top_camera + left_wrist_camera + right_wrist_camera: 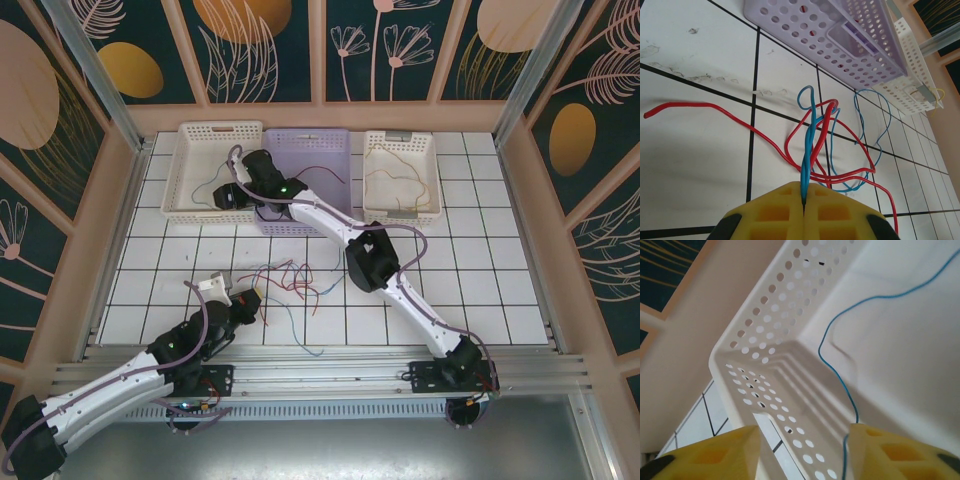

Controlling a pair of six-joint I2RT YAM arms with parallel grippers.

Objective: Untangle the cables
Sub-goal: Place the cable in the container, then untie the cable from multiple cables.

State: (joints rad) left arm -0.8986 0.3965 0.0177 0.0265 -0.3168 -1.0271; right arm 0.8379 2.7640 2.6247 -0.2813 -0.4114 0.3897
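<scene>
A tangle of red and blue cables [290, 278] lies on the white tiles in front of the baskets. My left gripper [254, 301] [804, 194] is shut on a twisted blue cable [810, 137], with red cable [725, 112] looped around it. My right gripper [224, 195] [805, 442] hangs open over the left white basket [200, 145] [757, 335]. A thin blue cable [836, 367] lies in that basket and runs down beside the right fingertip [875, 445], loose between the spread jaws.
A lilac basket [322, 150] [830, 40] holding a red wire stands in the middle. A second white basket [405, 150] [912, 67] with a yellow-tan wire [392, 180] is to its right. The right arm stretches diagonally across the table over the lilac basket's front.
</scene>
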